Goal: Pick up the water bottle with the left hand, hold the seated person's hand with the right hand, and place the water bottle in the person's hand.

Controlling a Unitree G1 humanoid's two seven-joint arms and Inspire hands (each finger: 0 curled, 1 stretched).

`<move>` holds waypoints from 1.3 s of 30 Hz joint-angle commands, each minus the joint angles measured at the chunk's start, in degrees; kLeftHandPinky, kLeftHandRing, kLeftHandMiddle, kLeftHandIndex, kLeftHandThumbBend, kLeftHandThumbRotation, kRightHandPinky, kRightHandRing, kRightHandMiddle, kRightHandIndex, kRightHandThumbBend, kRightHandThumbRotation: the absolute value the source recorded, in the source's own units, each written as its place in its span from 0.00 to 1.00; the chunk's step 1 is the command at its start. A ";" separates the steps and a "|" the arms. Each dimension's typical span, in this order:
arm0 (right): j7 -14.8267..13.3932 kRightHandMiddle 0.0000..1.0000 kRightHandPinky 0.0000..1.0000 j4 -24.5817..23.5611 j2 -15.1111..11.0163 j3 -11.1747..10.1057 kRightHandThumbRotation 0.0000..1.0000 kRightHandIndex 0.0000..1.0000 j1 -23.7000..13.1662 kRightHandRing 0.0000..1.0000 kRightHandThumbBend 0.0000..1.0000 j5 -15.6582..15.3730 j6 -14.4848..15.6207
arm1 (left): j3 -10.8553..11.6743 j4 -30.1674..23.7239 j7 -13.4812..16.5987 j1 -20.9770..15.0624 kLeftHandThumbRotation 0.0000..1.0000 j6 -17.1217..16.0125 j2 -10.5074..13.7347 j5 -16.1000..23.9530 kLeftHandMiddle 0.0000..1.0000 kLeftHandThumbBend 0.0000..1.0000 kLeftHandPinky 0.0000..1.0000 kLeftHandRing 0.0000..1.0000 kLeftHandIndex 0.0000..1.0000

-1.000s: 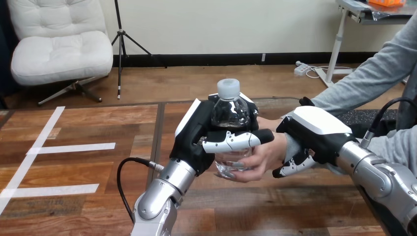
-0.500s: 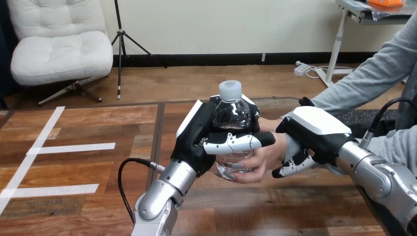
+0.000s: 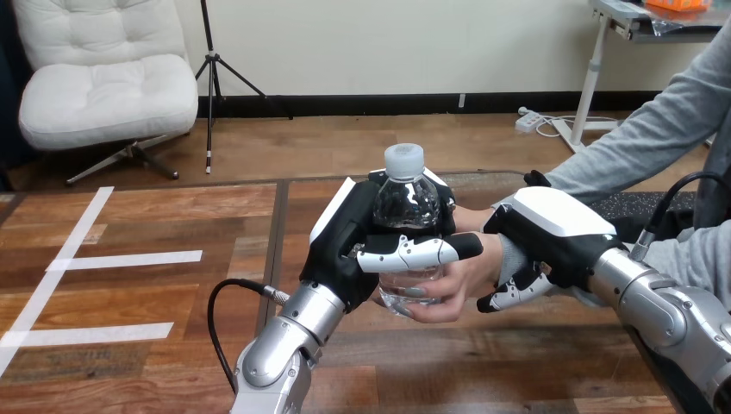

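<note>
Left hand [image 3: 353, 241] grips bottle [image 3: 405, 203], right hand [image 3: 552, 228] is empty; person's hand [image 3: 457, 280] holds only its base, so early release could tip it.

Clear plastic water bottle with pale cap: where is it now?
The bottle is at the head view's centre, upright in the robot's left hand, its base in the person's hand, whose wrist passes behind the empty right hand.

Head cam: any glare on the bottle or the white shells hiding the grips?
Head view: mild highlights on the clear water bottle, outline readable; left hand plainly curled round it. Head view: right hand has a bright white shell, not washed out, and is empty, in front of the person's wrist. Head view: person's hand at the bottle's base is evenly lit.
</note>
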 commanded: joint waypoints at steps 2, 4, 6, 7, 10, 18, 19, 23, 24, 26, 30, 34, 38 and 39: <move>-0.84 0.20 0.11 -0.61 0.42 -2.48 0.00 0.22 -1.42 0.15 0.72 2.13 0.35 | -0.49 -0.41 -0.44 -1.94 0.00 -1.62 -3.49 -1.12 0.34 0.85 0.24 0.29 0.37; -0.87 0.21 0.11 -0.58 0.40 -2.47 0.00 0.22 -1.42 0.15 0.73 2.11 0.33 | -0.55 -0.50 -0.29 -1.87 0.00 -1.53 -3.44 -1.00 0.34 0.85 0.24 0.29 0.37; -0.89 0.21 0.11 -0.53 0.38 -2.44 0.00 0.22 -1.45 0.16 0.73 2.04 0.37 | -0.58 -0.60 -0.17 -1.83 0.00 -1.35 -3.42 -0.94 0.34 0.85 0.24 0.29 0.37; -0.88 0.21 0.11 -0.54 0.37 -2.43 0.00 0.22 -1.45 0.16 0.73 2.00 0.47 | -0.63 -0.63 -0.12 -1.81 0.00 -1.35 -3.37 -0.85 0.34 0.85 0.24 0.29 0.37; -0.93 0.21 0.11 -0.55 0.32 -2.38 0.00 0.22 -1.46 0.16 0.73 1.89 0.53 | -0.72 -0.74 -0.07 -1.75 0.00 -1.26 -3.25 -0.73 0.34 0.85 0.24 0.29 0.37; -0.90 0.21 0.12 -0.43 0.22 -2.40 0.00 0.22 -1.47 0.16 0.73 1.93 0.38 | -0.90 -1.09 0.28 -1.63 0.00 -0.79 -3.12 -0.58 0.34 0.83 0.24 0.29 0.37; -0.93 0.21 0.12 -0.34 0.19 -2.40 0.00 0.22 -1.48 0.16 0.73 1.94 0.28 | -0.92 -1.09 0.34 -1.63 0.00 -0.80 -3.08 -0.54 0.34 0.83 0.24 0.29 0.37; -1.22 0.21 0.12 -0.21 0.07 -2.29 0.00 0.22 -1.50 0.16 0.73 1.69 0.10 | -0.93 -0.91 0.37 -1.73 0.00 -0.96 -2.99 -0.54 0.34 0.83 0.24 0.29 0.37; -1.28 0.21 0.12 -0.22 0.05 -2.26 0.00 0.22 -1.50 0.16 0.73 1.62 0.09 | -0.92 -0.86 0.36 -1.76 0.00 -0.99 -2.97 -0.55 0.34 0.83 0.24 0.29 0.37; -1.30 0.21 0.12 -0.31 -0.03 -2.21 0.00 0.22 -1.47 0.16 0.73 1.49 0.16 | -0.91 -0.74 0.29 -1.82 0.00 -1.13 -2.90 -0.58 0.34 0.83 0.24 0.29 0.37; -1.08 0.21 0.12 -0.48 -0.10 -2.26 0.00 0.22 -1.38 0.16 0.73 1.53 0.29 | -0.93 -0.70 0.30 -1.82 0.00 -1.20 -2.86 -0.57 0.34 0.83 0.24 0.29 0.37; -1.25 0.21 0.12 -0.44 -0.16 -2.25 0.00 0.22 -1.33 0.16 0.73 1.44 0.20 | -0.93 -0.95 0.10 -1.73 0.00 -0.51 -2.83 -0.87 0.34 0.82 0.24 0.30 0.37; -1.41 0.21 0.12 -0.02 -0.19 -2.22 0.00 0.22 -1.41 0.16 0.73 1.37 -0.04 | -0.96 -1.15 0.06 -1.67 0.00 0.07 -2.73 -0.93 0.35 0.82 0.25 0.31 0.37; -1.43 0.21 0.12 0.07 -0.19 -2.22 0.00 0.22 -1.43 0.16 0.73 1.37 -0.08 | -0.97 -1.16 0.07 -1.66 0.00 0.12 -2.72 -0.91 0.36 0.82 0.25 0.31 0.38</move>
